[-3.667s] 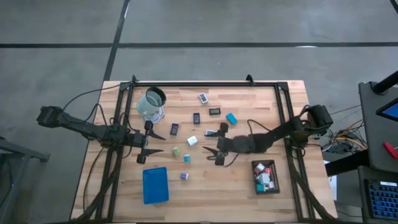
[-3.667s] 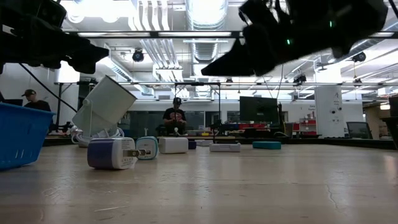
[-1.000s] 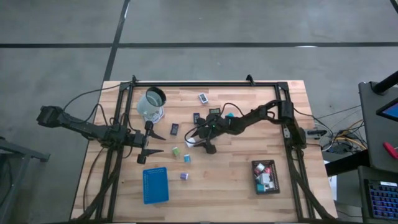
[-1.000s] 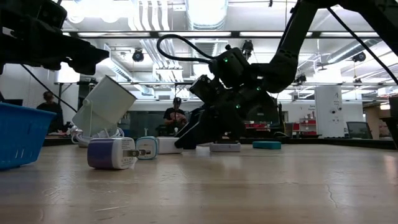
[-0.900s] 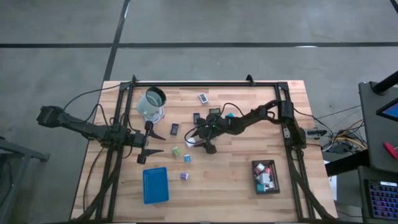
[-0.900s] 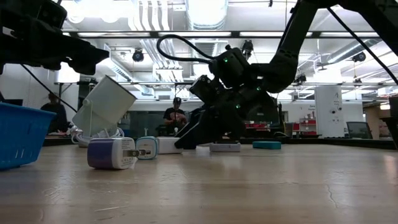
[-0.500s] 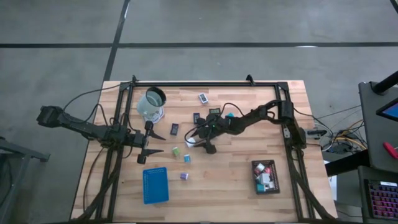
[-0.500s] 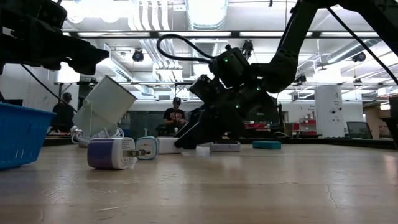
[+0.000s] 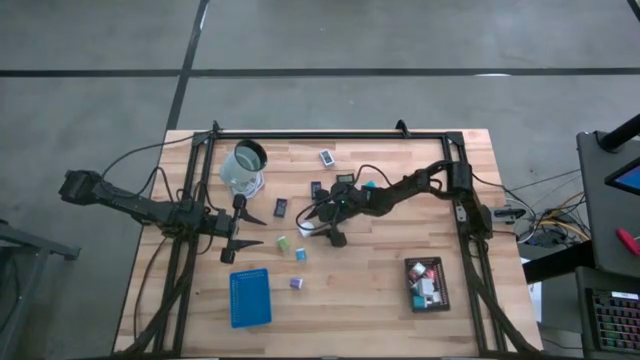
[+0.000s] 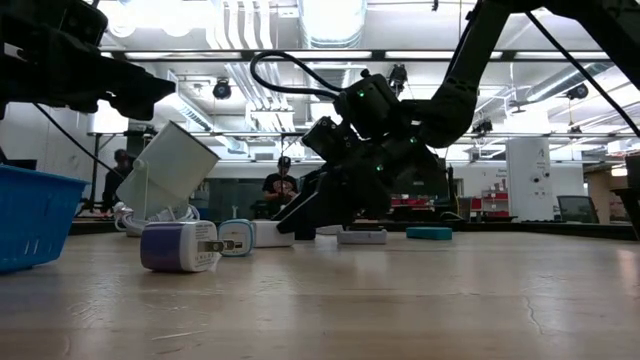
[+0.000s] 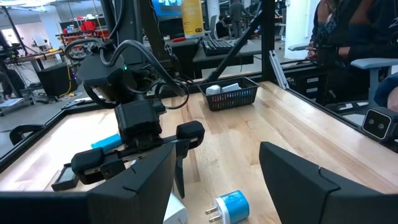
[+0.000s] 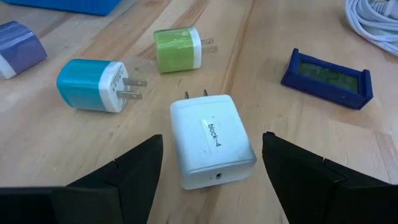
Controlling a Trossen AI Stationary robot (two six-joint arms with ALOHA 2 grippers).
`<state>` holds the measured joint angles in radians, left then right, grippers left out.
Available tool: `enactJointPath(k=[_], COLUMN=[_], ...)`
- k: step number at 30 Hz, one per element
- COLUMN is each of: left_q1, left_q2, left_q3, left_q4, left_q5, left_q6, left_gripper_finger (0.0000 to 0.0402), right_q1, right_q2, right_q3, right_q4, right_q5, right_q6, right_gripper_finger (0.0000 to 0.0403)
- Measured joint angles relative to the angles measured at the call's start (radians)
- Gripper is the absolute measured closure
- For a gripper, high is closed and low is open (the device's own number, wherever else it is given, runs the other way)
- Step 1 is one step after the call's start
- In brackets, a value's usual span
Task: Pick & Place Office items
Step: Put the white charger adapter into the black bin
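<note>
Jaws of your right gripper stand released, straddling the white charger block mid-table, not touching it. Drop straight down, keep it centred between both fingers, then clamp across its flat sides. Left gripper waits spread wide near the clear cup.

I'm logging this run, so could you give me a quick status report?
Right gripper open, straddling white charger block, not gripping. Left gripper open, empty, waiting near clear cup. Teal charger and green charger close by, not blocking.
</note>
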<state>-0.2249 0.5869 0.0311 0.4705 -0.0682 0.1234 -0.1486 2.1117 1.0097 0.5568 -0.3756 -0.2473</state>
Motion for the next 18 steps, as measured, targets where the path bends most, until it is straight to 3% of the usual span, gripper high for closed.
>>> enactJointPath(k=[18], left_q1=[0.0], left_q2=[0.0], left_q3=[0.0], left_q4=[0.0], left_q5=[0.0], left_q6=[0.0], left_gripper_finger=[0.0164], right_q1=[0.0], right_q2=[0.0], right_q3=[0.0], right_q4=[-0.001], right_q5=[0.004], right_q6=[0.004], right_gripper_finger=[0.0149])
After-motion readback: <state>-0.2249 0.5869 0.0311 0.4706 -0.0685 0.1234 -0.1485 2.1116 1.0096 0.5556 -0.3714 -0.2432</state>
